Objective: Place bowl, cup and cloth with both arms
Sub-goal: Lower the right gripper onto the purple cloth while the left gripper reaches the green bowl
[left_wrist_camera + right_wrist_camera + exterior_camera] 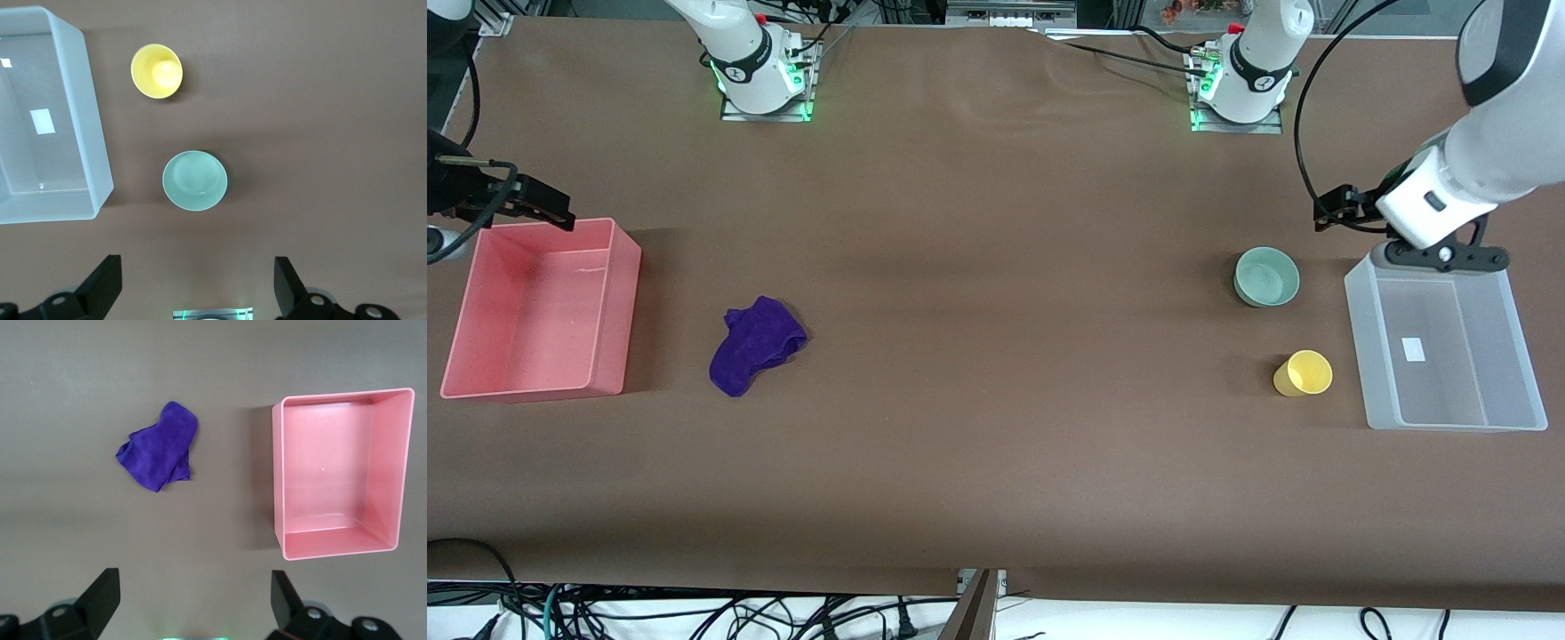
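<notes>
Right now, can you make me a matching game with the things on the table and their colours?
Things:
1. bowl
2. cup
3. cloth
4. bin beside the cloth

Colours:
A. purple-blue
B. pink
C. pale green
D. yellow

Pairs: 1-C, 2-D, 3-A, 4-B
</notes>
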Robot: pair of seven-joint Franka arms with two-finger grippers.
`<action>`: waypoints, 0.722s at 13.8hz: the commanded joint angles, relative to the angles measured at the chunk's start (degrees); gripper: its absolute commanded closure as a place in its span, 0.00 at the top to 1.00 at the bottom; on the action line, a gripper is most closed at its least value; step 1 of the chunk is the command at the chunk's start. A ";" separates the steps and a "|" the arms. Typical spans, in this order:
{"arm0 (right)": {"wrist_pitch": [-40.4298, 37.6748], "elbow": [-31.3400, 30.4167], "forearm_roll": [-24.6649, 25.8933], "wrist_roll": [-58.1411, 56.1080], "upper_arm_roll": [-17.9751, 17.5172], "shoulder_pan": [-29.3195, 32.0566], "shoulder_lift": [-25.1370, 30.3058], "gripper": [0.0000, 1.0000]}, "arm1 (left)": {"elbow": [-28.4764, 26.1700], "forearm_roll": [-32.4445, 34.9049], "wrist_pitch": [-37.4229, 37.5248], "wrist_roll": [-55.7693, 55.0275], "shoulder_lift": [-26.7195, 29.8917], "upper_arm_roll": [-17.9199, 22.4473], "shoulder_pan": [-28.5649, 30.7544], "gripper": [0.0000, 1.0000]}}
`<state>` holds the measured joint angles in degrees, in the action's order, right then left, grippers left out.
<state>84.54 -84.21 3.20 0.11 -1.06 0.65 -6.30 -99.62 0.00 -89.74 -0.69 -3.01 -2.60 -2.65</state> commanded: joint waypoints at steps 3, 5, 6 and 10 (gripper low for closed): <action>0.98 0.71 -0.39 0.16 -0.08 -0.56 -5.81 1.00 | -8.56 3.94 -12.01 6.82 -1.38 0.05 1.24 1.00; 3.78 -0.51 -0.48 -0.54 -0.08 -0.91 -8.62 1.00 | -15.39 4.84 -21.31 11.57 -1.56 0.05 3.42 1.00; 4.66 -1.21 -0.22 -0.63 -0.08 -1.17 -10.64 1.00 | -20.04 5.27 -27.19 15.25 -1.99 0.14 3.70 1.00; 15.35 -10.94 -1.26 0.33 -0.43 -1.53 -11.28 1.00 | -36.15 8.18 -49.44 19.68 -4.79 0.05 6.95 1.00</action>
<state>94.56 -89.19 3.00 0.09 -1.22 -0.77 -19.65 -129.00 6.94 -131.56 16.95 -7.72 -2.28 3.24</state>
